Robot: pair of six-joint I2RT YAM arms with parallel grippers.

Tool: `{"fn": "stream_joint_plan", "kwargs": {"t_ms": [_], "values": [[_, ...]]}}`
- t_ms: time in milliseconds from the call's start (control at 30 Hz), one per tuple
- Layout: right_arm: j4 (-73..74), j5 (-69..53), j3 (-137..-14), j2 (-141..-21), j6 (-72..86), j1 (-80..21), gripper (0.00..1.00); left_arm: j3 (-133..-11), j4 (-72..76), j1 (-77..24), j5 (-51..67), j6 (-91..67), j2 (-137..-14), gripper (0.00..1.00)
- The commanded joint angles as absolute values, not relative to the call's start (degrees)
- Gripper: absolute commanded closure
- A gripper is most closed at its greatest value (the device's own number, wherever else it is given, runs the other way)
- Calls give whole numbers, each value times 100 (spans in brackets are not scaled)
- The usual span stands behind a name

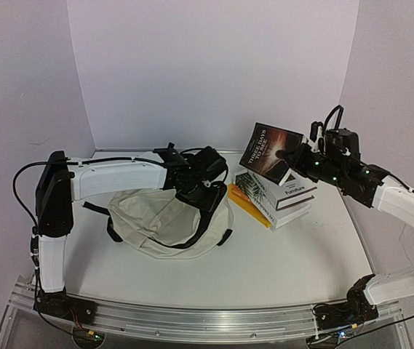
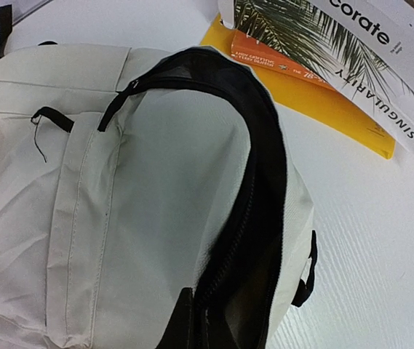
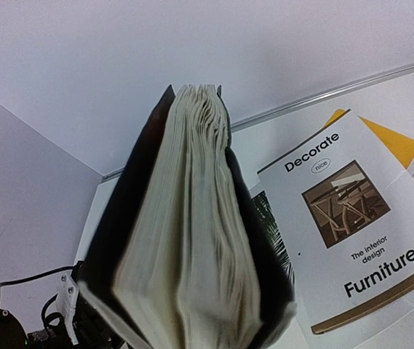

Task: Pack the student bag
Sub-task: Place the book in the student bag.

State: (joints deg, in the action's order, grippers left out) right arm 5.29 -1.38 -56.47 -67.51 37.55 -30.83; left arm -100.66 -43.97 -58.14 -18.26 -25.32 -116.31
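Observation:
The student bag is a cream backpack lying flat at centre left, its black-lined zipper opening gaping toward the books. My left gripper is at the opening, shut on the bag's zipper edge; one dark finger shows against the cream fabric. My right gripper is shut on a dark-covered book and holds it tilted in the air above the book stack. In the right wrist view the book's pages face the camera and hide the fingers.
A stack of books sits right of the bag, with "Decorate Furniture" on top. An orange book lies at the bottom, jutting toward the bag, and also shows in the left wrist view. Walls close the back and sides.

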Motion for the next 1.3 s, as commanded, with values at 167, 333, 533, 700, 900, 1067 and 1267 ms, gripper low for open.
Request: {"fn": "stream_joint_plan", "kwargs": {"t_ms": [167,333,533,700,900,1067,1267], "values": [[571,-1722,-5922,-6524,4767,-3111,100,-10135,-4089,-5449,-1764,-2439,-10614,100],[527,-2444,-5710,-6627,5172,-3139,100,-9910,-3774,-5102,-1292,-2383,-10047,100],[292,-2944,-5585,-7077,5323,-3406,100,-9867,-3529,-4843,-691,-2197,-9786,100],[-590,-3033,-5299,-7639,5874,-3757,100,-9932,-3375,-4843,-536,-2092,-9725,100],[-977,-2739,-5118,-8168,6351,-3982,100,-9792,-2919,-4843,-237,-1965,-9515,100],[-1517,-2518,-4900,-8472,6840,-4016,100,-9723,-2720,-4843,369,-1815,-9402,100],[-2087,-2300,-4915,-8765,7231,-4013,100,-9448,-2456,-4843,717,-1620,-9123,100]]}}
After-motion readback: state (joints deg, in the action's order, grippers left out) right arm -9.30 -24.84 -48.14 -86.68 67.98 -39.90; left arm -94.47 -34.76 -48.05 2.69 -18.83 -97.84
